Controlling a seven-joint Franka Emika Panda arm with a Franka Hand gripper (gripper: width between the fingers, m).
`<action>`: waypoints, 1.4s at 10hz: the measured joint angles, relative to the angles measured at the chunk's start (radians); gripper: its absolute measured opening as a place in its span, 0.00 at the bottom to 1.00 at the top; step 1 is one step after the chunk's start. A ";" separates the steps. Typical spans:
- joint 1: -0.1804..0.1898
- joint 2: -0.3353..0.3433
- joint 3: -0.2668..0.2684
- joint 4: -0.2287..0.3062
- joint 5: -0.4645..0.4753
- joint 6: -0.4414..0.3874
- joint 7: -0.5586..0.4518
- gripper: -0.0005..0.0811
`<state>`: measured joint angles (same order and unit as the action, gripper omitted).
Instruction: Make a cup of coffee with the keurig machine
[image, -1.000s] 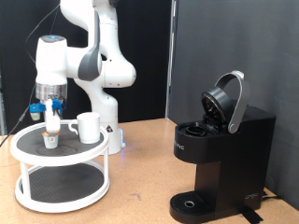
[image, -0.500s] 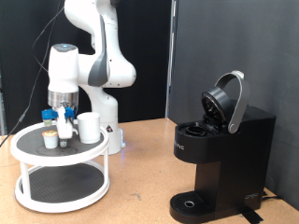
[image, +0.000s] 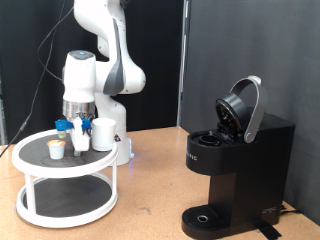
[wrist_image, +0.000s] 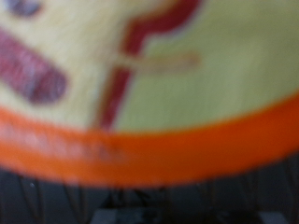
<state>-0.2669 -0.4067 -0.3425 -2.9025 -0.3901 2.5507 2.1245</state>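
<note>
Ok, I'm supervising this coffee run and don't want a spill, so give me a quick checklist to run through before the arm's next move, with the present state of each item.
1. Machine lid: the keurig machine has its top lid raised, ok.
2. Cup upright: the cup stands upright on the top shelf of the white stand, ok.
3. Pincer position: the pincer is low over the shelf, right beside the cup, ok.
4. Grip on the cup: cannot tell; its fingers are not clear in the exterior view.
5. Pod: the small pod sits on the shelf apart from the pincer, ok.
6. Wrist view: blurred, shows only yellow and orange shapes, not ok.
</note>
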 joint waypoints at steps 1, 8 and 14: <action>0.006 0.000 0.004 -0.001 0.004 0.000 0.001 0.05; 0.048 0.000 0.018 -0.003 0.015 0.003 0.039 0.15; 0.116 0.000 0.010 0.007 0.177 -0.035 0.022 0.87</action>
<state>-0.1508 -0.4071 -0.3328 -2.8959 -0.2127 2.5156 2.1462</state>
